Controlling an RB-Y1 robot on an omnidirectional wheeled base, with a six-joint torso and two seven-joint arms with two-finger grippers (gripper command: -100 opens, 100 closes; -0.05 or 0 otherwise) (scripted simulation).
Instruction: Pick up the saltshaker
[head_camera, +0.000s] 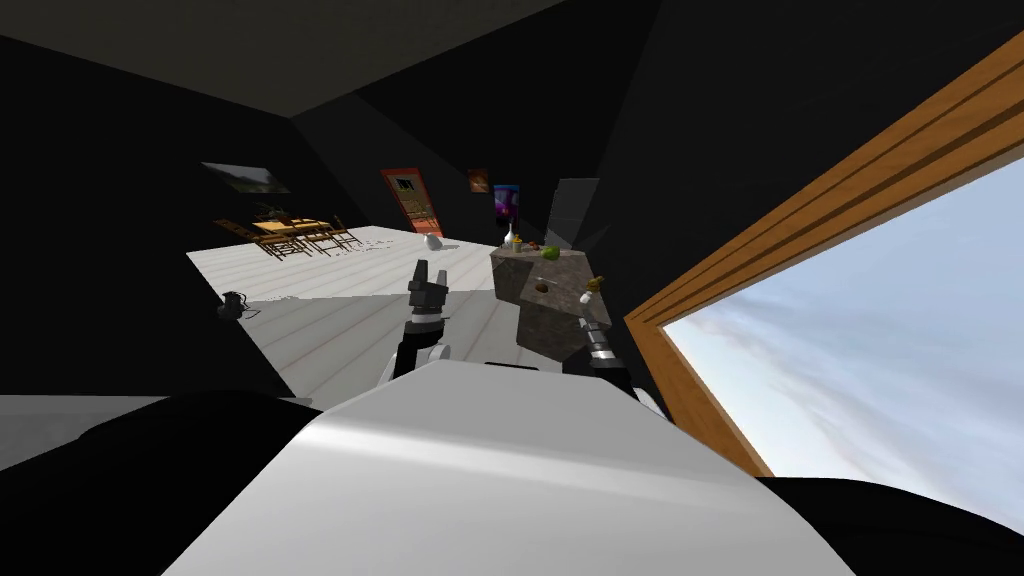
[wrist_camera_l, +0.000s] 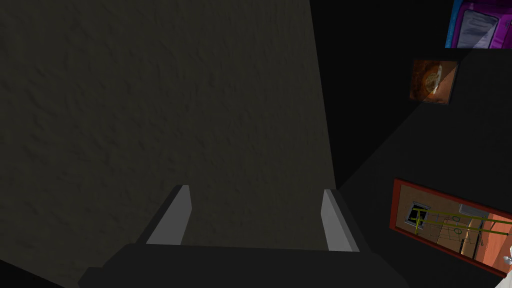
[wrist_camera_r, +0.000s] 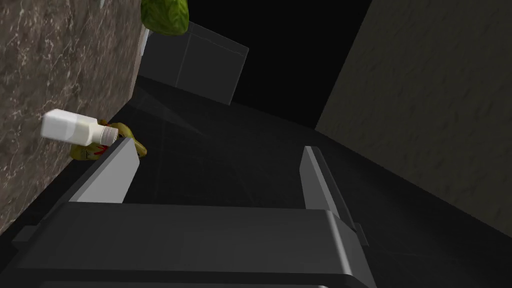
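The right gripper (wrist_camera_r: 215, 172) was released, its two grey fingers standing well apart with nothing between them. It hung beside the right edge of a counter (head_camera: 560, 325) with a dark, marbled stone top. The saltshaker (wrist_camera_r: 75, 127), a white square bottle with a ribbed cap, stood upright on that top close to the right edge, toward the near end. It was outside the gap between the fingers, and its cap was just beside the tip of one finger (wrist_camera_r: 112, 170); whether they touched could not be told. A yellow-green thing with a red mark (wrist_camera_r: 125, 137) sat right behind the saltshaker on the same edge. Farther along the countertop, toward its far right corner, lay a leafy green thing (wrist_camera_r: 165, 15), and past the far end stood a tall grey box (wrist_camera_r: 195, 65). In the head view a small brown thing (head_camera: 541, 287) lay near the middle of the top and a white bottle (head_camera: 509, 238) stood at the far left corner. The left gripper (wrist_camera_l: 255, 217) was held up in front of the chest, left of the counter and well apart from it, also released, its fingers spread and holding nothing.
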